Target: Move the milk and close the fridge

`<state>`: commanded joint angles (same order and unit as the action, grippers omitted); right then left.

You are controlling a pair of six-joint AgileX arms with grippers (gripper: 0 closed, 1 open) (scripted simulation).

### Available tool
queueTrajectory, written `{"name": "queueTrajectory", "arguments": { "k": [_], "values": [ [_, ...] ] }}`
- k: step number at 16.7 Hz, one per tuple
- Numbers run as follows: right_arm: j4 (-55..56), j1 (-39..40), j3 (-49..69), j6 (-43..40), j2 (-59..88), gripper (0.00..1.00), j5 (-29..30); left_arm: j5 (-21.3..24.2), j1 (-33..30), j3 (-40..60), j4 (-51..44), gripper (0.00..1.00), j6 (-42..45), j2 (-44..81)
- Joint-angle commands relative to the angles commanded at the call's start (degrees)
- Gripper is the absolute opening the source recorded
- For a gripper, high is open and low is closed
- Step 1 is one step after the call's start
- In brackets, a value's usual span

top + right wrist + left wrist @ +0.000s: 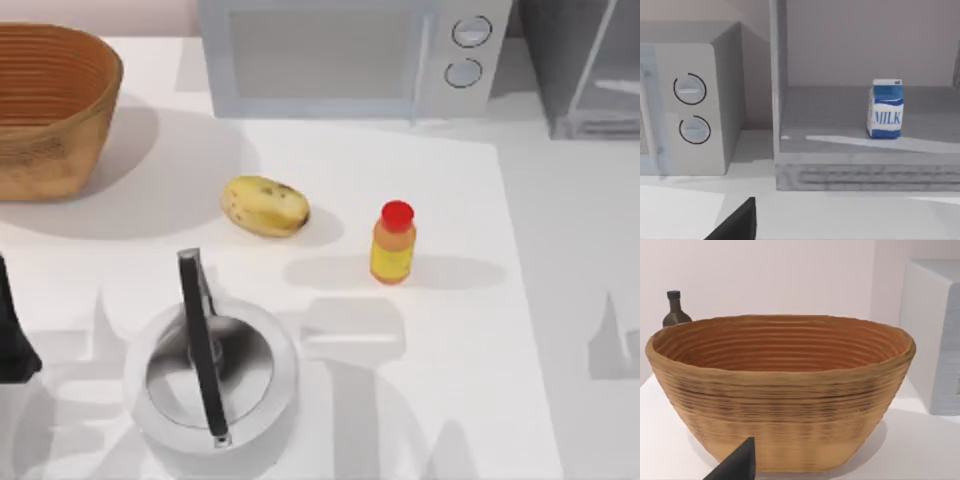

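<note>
A woven wicker basket (45,105) is seen at the table's far left, upright and empty in the left wrist view (780,390), with a dark bottle (675,310) behind its rim. The left arm (12,335) is seen at the left edge of the top view, beside a white kettle (210,385) with a black handle at the near left; a dark fingertip (737,465) of the left gripper is caught in the left wrist view, pointing toward the basket, and whether it is open or closed cannot be told. A potato (265,206) is placed near the table's middle, just beyond the kettle. A yellow bottle with a red cap (394,243) stands upright to the potato's right, apart from it. A light grey microwave (350,55) with two round dials is set along the far edge, door closed. The fridge (585,65) is located at the far right, just beside the microwave, with its interior exposed in the right wrist view (865,170). The milk (885,108) is seen standing upright on the fridge's floor shelf, inside the open compartment, untouched. A dark fingertip (740,222) of the right gripper is seen in the right wrist view, facing the microwave and fridge, well apart from the milk; its state cannot be told.
</note>
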<state>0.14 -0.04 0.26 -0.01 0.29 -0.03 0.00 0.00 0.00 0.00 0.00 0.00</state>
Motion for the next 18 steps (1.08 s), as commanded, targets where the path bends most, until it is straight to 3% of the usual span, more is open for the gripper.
{"name": "queueTrajectory", "arguments": {
  "k": [9,13,18],
  "values": [
    [-3.8,-0.3,2.1,0.2,-2.8,1.00,0.2,0.0,0.0,0.0,0.0,1.00,0.0,0.0],
    [-16.9,-0.3,8.6,0.1,-10.7,1.00,0.3,0.0,0.0,0.0,0.0,1.00,0.0,0.0],
    [-41.8,-0.1,19.5,-0.3,-24.0,1.00,0.2,0.0,0.0,0.0,0.0,1.00,0.0,0.0]
  ]
}}
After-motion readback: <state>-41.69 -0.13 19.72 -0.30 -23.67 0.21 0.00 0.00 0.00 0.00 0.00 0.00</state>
